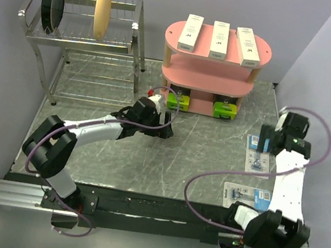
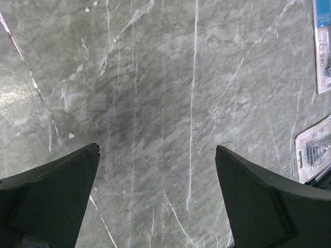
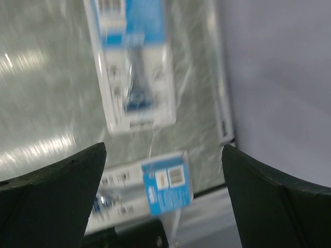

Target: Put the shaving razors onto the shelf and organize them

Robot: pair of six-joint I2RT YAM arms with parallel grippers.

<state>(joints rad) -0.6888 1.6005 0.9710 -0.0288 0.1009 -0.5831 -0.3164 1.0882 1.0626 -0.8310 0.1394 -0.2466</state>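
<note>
The pink shelf [image 1: 260,53] stands at the back centre. Three white razor boxes [image 1: 219,40] lie side by side on its top board. Two black-and-lime razor boxes [image 1: 178,100] [image 1: 225,110] sit on the bottom tier. Two blue-card blister packs lie on the table at the right, one [image 1: 258,155] [image 3: 134,67] farther back, one [image 1: 247,197] [image 3: 155,191] nearer. My right gripper [image 1: 267,142] [image 3: 164,149] hovers open above them, and its view is blurred. My left gripper [image 1: 166,126] [image 2: 158,149] is open over bare marble in front of the shelf, holding nothing.
A metal dish rack [image 1: 81,40] at the back left holds black pans [image 1: 54,1] and a tan bowl [image 1: 102,8]. Walls close in on both sides. The table's right edge runs just past the blister packs.
</note>
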